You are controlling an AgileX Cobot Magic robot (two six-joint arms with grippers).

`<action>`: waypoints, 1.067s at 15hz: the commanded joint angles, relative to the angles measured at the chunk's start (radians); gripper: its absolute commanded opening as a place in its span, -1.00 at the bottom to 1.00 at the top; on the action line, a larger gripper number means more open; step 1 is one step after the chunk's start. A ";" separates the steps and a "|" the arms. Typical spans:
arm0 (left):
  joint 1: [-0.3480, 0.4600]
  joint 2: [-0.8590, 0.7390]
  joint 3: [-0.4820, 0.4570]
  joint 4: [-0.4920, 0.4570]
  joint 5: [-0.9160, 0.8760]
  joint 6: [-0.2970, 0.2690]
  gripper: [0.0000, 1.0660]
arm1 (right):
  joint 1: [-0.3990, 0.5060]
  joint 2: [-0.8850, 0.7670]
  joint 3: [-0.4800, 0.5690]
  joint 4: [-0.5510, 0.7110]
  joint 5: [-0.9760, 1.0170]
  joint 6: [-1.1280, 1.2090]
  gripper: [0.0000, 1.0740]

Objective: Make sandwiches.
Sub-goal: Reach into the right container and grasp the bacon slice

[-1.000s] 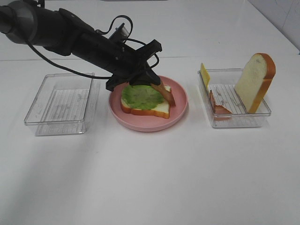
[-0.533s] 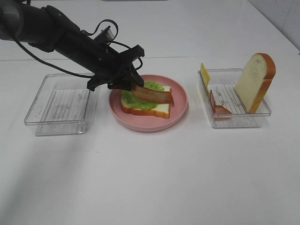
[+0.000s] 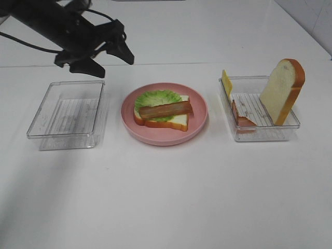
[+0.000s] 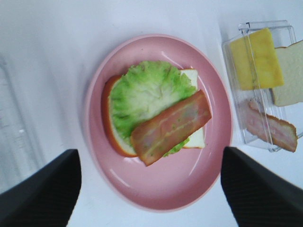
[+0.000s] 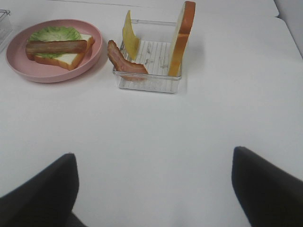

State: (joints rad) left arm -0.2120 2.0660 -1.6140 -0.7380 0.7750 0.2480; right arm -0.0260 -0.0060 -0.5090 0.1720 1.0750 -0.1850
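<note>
Lifted off the plate [image 3: 198, 123], my left gripper [image 3: 115, 67] now gapes empty. Ahead lies one bacon strip [image 3: 165, 110], long axis slanting finger to finger, on one lettuce leaf [image 3: 155, 97] and bread slice [image 3: 176, 121]; second strip [image 3: 241, 120], second slice [image 3: 280, 91], one cheese [image 3: 226, 82] beyond.

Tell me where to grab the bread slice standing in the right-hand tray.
Probably pinch the bread slice near its top crust, coming from above with jaws across its flat faces. It stands on edge, rising well above the tray.

Lettuce [image 3: 155, 97] and 1 bacon strip [image 3: 165, 110] hide most of the bottom bread slice [image 3: 178, 120].
</note>
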 commanded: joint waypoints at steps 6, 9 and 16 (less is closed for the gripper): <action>0.083 -0.394 0.000 0.569 0.361 -0.248 0.45 | -0.008 -0.012 0.002 0.001 -0.006 -0.001 0.55; 0.083 -0.520 0.000 0.667 0.487 -0.267 0.45 | -0.008 -0.012 0.002 0.001 -0.006 -0.001 0.55; 0.083 -1.058 0.322 0.687 0.509 -0.263 0.45 | -0.008 -0.012 0.002 0.001 -0.006 -0.001 0.55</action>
State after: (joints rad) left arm -0.1310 1.0270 -1.3010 -0.0560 1.2130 -0.0130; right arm -0.0260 -0.0060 -0.5090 0.1720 1.0750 -0.1850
